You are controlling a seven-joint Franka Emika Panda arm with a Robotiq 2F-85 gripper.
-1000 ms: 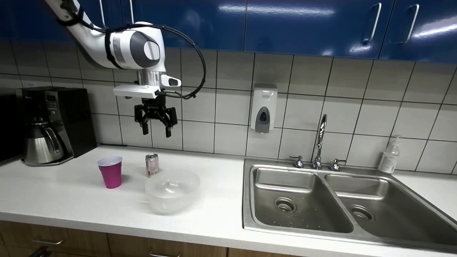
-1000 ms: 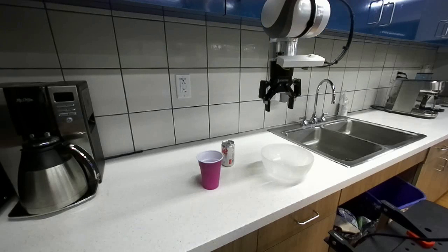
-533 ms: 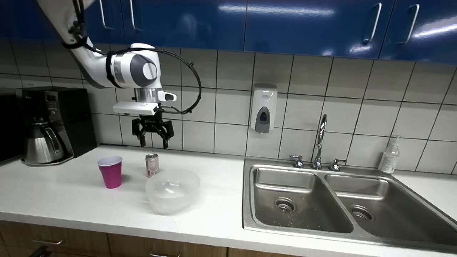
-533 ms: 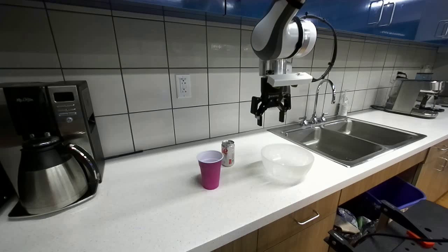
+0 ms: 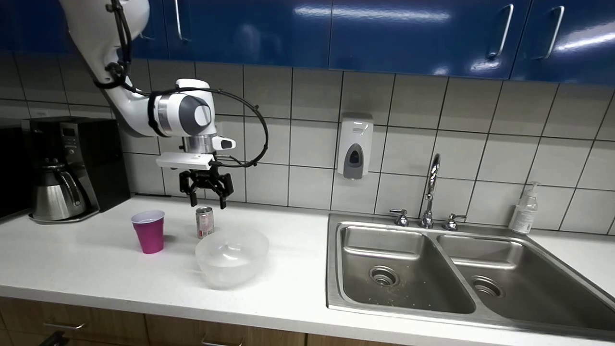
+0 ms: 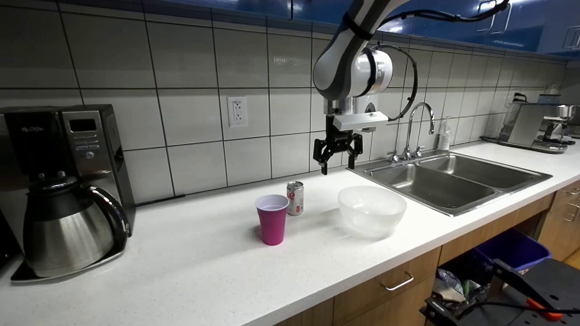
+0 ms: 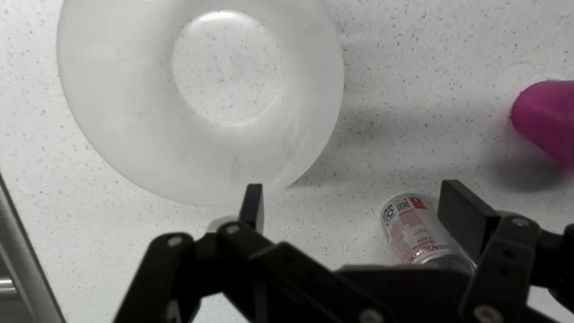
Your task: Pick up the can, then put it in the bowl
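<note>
The silvery can [image 5: 205,223] stands upright on the white counter and also shows in an exterior view [image 6: 296,198]. The whitish translucent bowl [image 5: 232,262] stands close to it and appears empty; it also shows in an exterior view [image 6: 372,213]. My gripper [image 5: 208,203] is open and empty, pointing down above counter height; it also shows in an exterior view [image 6: 338,167]. In the wrist view the can [image 7: 415,233] lies below, between the fingertips [image 7: 353,201] but nearer the right-hand finger, its top partly hidden. The bowl [image 7: 134,116] fills the upper left there.
A magenta cup [image 6: 273,222] stands beside the can, on the side away from the bowl; it also shows in the wrist view [image 7: 547,121]. A coffee maker [image 6: 72,190] stands at one end. The steel sink [image 5: 403,269] lies beyond the bowl. A tiled wall [image 5: 269,182] rises behind.
The arm has come down and, in an exterior view, shifted left toward the can. The gripper stays open. The can, bowl and cup have not moved.
</note>
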